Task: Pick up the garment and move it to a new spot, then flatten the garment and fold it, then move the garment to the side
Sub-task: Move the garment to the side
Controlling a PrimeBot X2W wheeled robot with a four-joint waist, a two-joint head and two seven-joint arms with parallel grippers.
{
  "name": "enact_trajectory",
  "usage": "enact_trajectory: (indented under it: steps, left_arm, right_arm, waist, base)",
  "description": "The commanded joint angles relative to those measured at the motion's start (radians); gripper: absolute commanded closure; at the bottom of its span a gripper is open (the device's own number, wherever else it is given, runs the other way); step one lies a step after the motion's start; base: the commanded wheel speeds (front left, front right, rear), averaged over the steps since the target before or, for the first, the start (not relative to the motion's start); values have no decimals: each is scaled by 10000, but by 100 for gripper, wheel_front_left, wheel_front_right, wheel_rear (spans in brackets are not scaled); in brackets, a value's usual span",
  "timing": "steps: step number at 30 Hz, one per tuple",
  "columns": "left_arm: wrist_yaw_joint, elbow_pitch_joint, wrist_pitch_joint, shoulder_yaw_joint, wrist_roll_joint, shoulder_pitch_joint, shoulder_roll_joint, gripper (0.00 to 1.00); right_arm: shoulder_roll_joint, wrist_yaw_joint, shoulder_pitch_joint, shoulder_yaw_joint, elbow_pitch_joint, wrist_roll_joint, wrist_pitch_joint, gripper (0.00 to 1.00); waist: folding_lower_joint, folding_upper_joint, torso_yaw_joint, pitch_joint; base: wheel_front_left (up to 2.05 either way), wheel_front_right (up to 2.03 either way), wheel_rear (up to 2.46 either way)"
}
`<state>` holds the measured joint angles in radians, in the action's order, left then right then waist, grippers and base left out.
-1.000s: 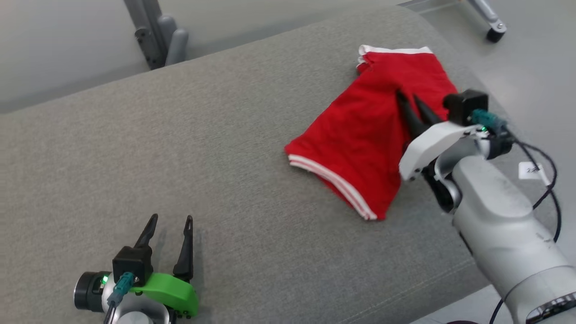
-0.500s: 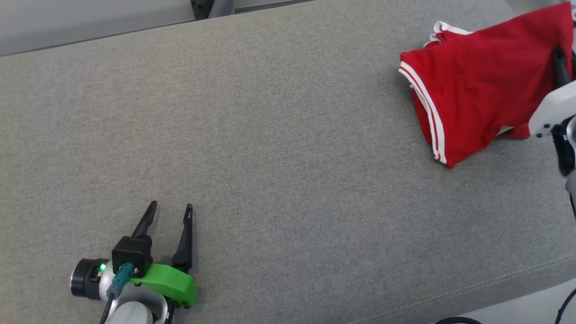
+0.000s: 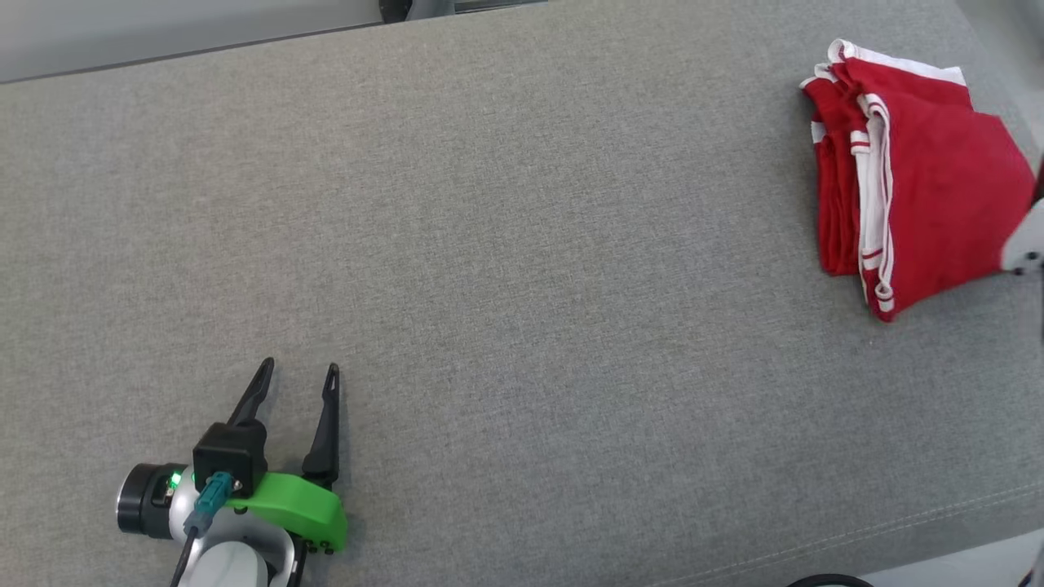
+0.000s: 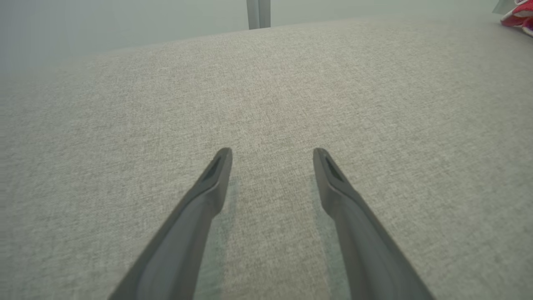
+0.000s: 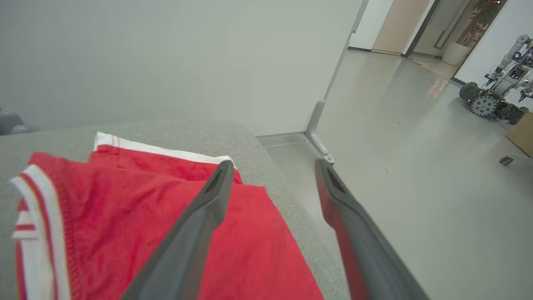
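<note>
The garment [image 3: 930, 187], red with white striped trim, lies folded in layers at the far right end of the grey upholstered surface [image 3: 522, 244]. In the right wrist view my right gripper [image 5: 272, 164] stands open just above the garment [image 5: 104, 216], near its right edge, with nothing between its fingers. A pale part of the right arm [image 3: 1024, 244] shows at the head view's right edge. My left gripper [image 3: 298, 367] rests open over bare fabric at the lower left, far from the garment. The left wrist view shows the left gripper [image 4: 271, 152] empty and the garment [image 4: 516, 16] in the top right corner.
The grey surface ends just right of the garment, where it drops to a smooth floor [image 5: 395, 166]. A metal post foot [image 5: 318, 141] stands on that floor, and a wheeled machine [image 5: 495, 96] farther off. A seam [image 3: 897, 522] runs along the surface's front edge.
The head camera has turned, shifting the whole picture. The right gripper was shut on the garment and has opened and let go. The garment now lies folded narrower. The left gripper has moved a little.
</note>
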<state>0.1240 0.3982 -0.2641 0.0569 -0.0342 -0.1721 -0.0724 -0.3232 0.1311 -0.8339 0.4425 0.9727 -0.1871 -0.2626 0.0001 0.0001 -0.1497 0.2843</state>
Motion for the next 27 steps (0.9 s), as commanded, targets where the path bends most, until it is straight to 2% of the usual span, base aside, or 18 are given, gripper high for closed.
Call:
enact_trajectory:
  steps: [1, 3, 6, 10, 16, 20, 27]
  left_arm:
    - [-15, 38, 6, -79, 29, 107, -9, 0]
    - [-51, 42, 6, -118, -38, 194, 19, 0]
    - [-97, 45, 6, -164, -91, 289, 56, 0]
    - [-156, 74, 6, -263, -171, 476, 95, 0]
    - [-250, 83, 6, -391, -299, 739, 149, 0]
    - [-297, 81, 6, -448, -430, 950, 175, 0]
    - [-432, 86, 6, -523, -604, 1327, 202, 0]
  right_arm:
    - [206, -12, 231, 64, -242, -119, -22, 0]
    - [764, -12, 385, -82, -798, -302, -22, 0]
    - [1498, -10, 873, -876, -1619, -77, -21, 0]
    - [2002, -12, 1642, -2283, -2573, 687, -23, 0]
    - [2405, -10, 3106, -3897, -3797, 2065, -23, 0]
    - [2596, -10, 4120, -4254, -4264, 2656, -23, 0]
    - [2697, -10, 5301, -4540, -4437, 2963, -23, 0]
  waist:
    - [-1, -1, -37, -138]
    - [-1, -1, -55, -297]
    - [-1, -1, -73, -563]
    - [-1, -1, -57, -950]
    - [-1, -1, 108, -1485]
    - [-1, -1, 269, -1807]
    - [-1, -1, 466, -2306]
  base:
    - [0, 0, 0]
    - [0, 0, 0]
    - [0, 0, 0]
    - [0, 0, 0]
    - [0, 0, 0]
    - [0, 0, 0]
    - [0, 0, 0]
